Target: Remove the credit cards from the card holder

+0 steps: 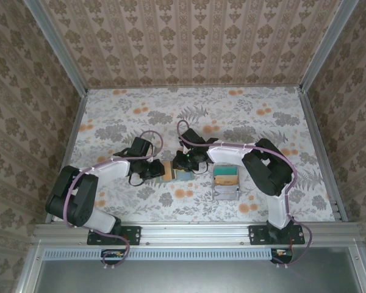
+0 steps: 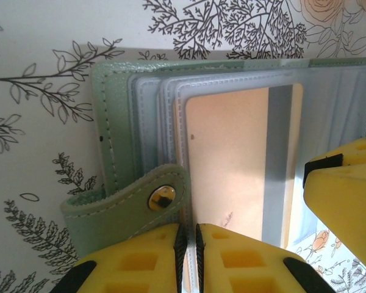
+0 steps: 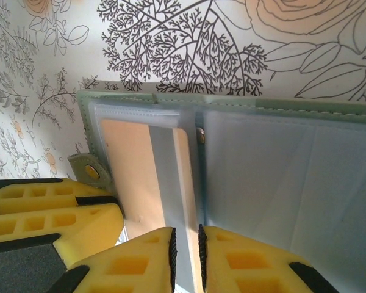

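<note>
The card holder [image 1: 182, 173] lies open on the floral table between my two grippers. In the left wrist view its grey-green cover [image 2: 113, 122] and snap strap [image 2: 134, 204] show, with blue-grey sleeves and a tan credit card [image 2: 232, 159] with a grey stripe. My left gripper [image 2: 188, 229] is closing on a thin sleeve edge of the holder, beside the strap. In the right wrist view my right gripper [image 3: 187, 232] is closing on the near edge of the tan credit card [image 3: 143, 171], next to the fold of the card holder [image 3: 280, 165].
A grey tray [image 1: 226, 196] stands right of the holder, under the right forearm, with a teal card [image 1: 226, 171] and a tan one [image 1: 226, 180] inside. Patterned walls close in the table at the back and both sides. The two grippers nearly touch.
</note>
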Controlling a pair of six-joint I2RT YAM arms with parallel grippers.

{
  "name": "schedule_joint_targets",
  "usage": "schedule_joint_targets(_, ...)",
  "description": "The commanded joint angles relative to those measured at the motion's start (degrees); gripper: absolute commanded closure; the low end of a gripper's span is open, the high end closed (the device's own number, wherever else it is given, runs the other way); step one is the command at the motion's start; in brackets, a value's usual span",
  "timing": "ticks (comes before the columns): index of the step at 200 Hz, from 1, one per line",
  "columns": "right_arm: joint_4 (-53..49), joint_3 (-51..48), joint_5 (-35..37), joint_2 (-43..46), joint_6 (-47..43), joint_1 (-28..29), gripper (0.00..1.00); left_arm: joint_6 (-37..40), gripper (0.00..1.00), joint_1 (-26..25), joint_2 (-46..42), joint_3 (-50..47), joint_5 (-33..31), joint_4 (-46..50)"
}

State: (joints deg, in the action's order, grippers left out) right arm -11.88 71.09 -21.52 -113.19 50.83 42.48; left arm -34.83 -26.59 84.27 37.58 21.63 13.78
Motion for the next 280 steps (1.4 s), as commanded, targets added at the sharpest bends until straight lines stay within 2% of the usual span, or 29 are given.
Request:
schedule_joint_targets(1,0.84,-0.71,-1.53,-1.58,0.4,0.1,0.79,0.33,0.84,-0.44,1.62,-0.14,-1.58,2.03)
schedule_joint_targets(57,1.12,-0.95,-2.12,-2.33,0.38,0.09,0.8,0.11,0.87,-0.73,2.52,0.03,-1.96,2.29)
schedule_joint_targets(87,1.07,-1.11,-1.97,-2.04,0.4,0.07,0.9,0.04,0.92,-0.74,2.56,0.03,-2.15,2.46)
schedule_joint_targets(99,0.77,-1.28,-1.69,-1.78,0.4,0.07,1.0,0.02,0.99,-0.74,2.56,0.12,-2.66,2.81)
schedule_joint_targets(152,-1.03,-2.54,1.03,0.7,-0.66,-0.37,1.0,-0.37,1.0,-0.4,3.15,0.44,-5.78,5.35)
schedule_joint_targets(249,-1.46,-5.36,2.27,3.85,-1.94,-2.32,1.0,-0.33,1.0,0.06,3.26,0.23,-5.55,5.82)
schedule_joint_targets(260,-0.96,-5.13,1.86,3.63,-2.01,-2.27,0.86,-0.24,1.0,0.05,3.32,0.22,-5.41,5.77)
schedule_joint_targets(280,1.37,-5.32,0.14,3.08,-1.61,-2.14,0.74,-0.15,1.0,0.05,3.57,0.3,-4.68,5.55)
